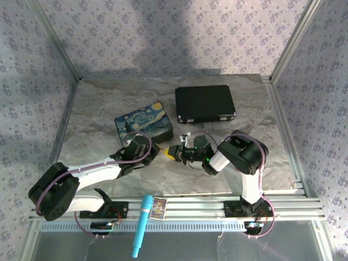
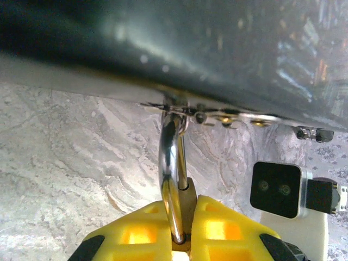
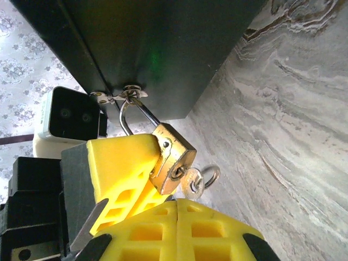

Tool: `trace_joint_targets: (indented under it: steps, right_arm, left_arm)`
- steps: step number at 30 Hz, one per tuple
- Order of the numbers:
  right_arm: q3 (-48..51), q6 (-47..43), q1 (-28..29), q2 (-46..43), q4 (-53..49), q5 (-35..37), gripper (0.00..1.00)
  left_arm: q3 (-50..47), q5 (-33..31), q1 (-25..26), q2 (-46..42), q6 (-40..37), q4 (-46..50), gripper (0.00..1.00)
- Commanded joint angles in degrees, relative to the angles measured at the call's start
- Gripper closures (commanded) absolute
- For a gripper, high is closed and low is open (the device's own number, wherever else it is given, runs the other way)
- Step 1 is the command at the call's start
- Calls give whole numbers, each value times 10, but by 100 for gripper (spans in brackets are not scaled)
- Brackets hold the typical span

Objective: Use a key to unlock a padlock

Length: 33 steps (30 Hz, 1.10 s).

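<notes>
Padlock (image 3: 173,157) sits pinched in the left jaws, its brass body squeezed between their yellow pads (image 2: 138,234). Its silvery shackle (image 2: 171,163) is looped through the metal clasp (image 3: 129,93) on the starry-night painted box (image 1: 144,124). The right jaws are pressed together just under the key (image 3: 191,184), which sits in the keyhole with its small ring (image 3: 211,175) beside it; whether they grip it I cannot tell. The marbled grey counter (image 3: 283,136) lies below, with a black case (image 1: 204,103) farther back.
</notes>
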<state>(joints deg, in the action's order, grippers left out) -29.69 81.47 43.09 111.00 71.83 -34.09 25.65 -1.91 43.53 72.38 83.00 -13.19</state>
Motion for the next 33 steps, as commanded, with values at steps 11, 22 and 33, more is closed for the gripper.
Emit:
trace_joint_targets:
  steps: [11,22,33]
  right_arm:
    - [-37,-65,-3,-13,-60,-6,96]
    - [-43,-382,21,-243,-578,125,6]
    - [-24,-749,104,-337,-627,385,13]
  left_arm:
    - [-2,13,7,-32,-4,-14,100]
    - [17,43,-2,-18,-39,23,100]
    - [73,93,-8,-9,-108,100,100]
